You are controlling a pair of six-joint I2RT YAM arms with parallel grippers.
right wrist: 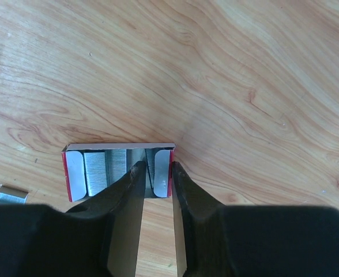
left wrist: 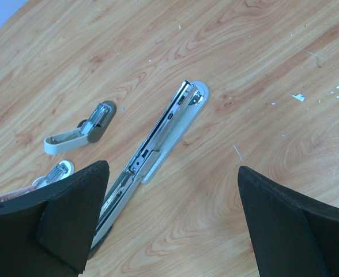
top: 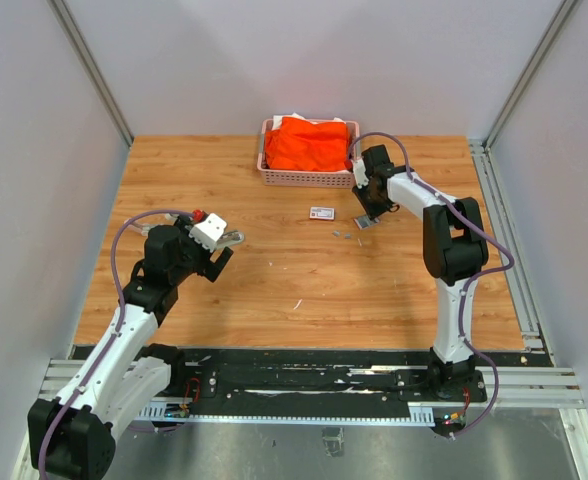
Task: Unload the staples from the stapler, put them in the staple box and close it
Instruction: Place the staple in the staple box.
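Straddling staples [right wrist: 95, 171] in box [right wrist: 120, 146], right jaws narrow, grip unclear, left jaws wide open

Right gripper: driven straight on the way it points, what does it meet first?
The small open red-sided cardboard box, holding silvery staple strips. The right gripper, jaws narrowly apart, overlaps the box's right end in the wrist view; whether it touches a strip is unclear.

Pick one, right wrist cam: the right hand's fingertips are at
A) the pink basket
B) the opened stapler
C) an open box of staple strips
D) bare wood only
C: the right hand has its tips at the near edge of the open red-sided box, with silvery staple strips lying inside.
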